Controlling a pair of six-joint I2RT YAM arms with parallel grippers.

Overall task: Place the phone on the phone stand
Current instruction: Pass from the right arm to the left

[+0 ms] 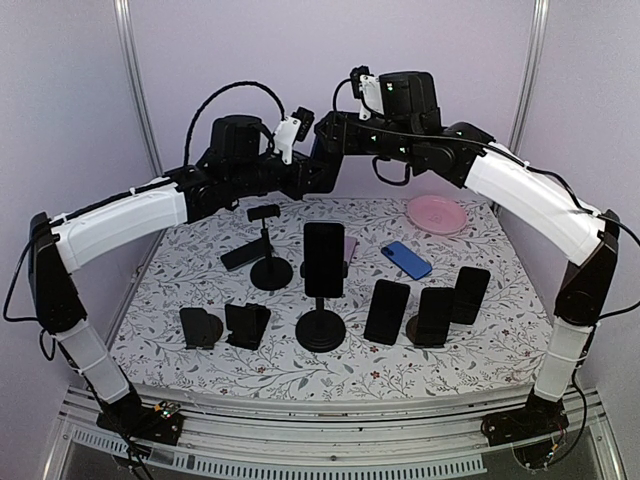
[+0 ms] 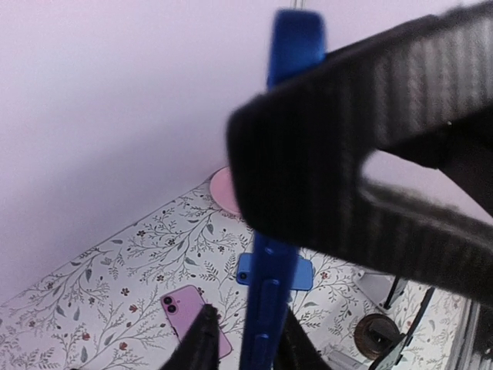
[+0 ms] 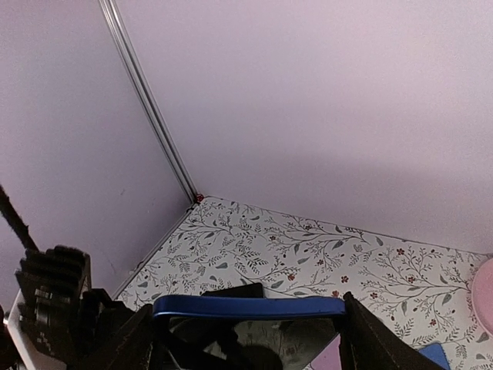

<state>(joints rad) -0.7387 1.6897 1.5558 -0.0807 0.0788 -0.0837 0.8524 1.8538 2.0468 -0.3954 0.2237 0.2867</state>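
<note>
A blue phone (image 3: pixel 246 307) hangs high above the table. My right gripper (image 3: pixel 250 331) is shut on it across its width. In the left wrist view the phone (image 2: pixel 296 46) shows edge-on, with a right finger (image 2: pixel 347 131) crossing in front. My left gripper (image 2: pixel 246 339) straddles the phone's thin edge, open: its left finger (image 2: pixel 202 339) stands a little off and the other lies close against it. Both grippers (image 1: pixel 315 170) (image 1: pixel 335 135) meet at the top view's upper middle, where the phone is hidden. An empty clamp-top phone stand (image 1: pixel 267 245) stands below.
A taller stand (image 1: pixel 320 330) carries a black phone (image 1: pixel 323 258). Two small stands (image 1: pixel 200 327) (image 1: pixel 247 325) sit front left; three dark phones (image 1: pixel 387 311) (image 1: pixel 435 316) (image 1: pixel 470 294) lean upright front right. Another blue phone (image 1: pixel 406 259), a pink phone (image 2: pixel 192 316) and a pink plate (image 1: pixel 437 213) lie behind.
</note>
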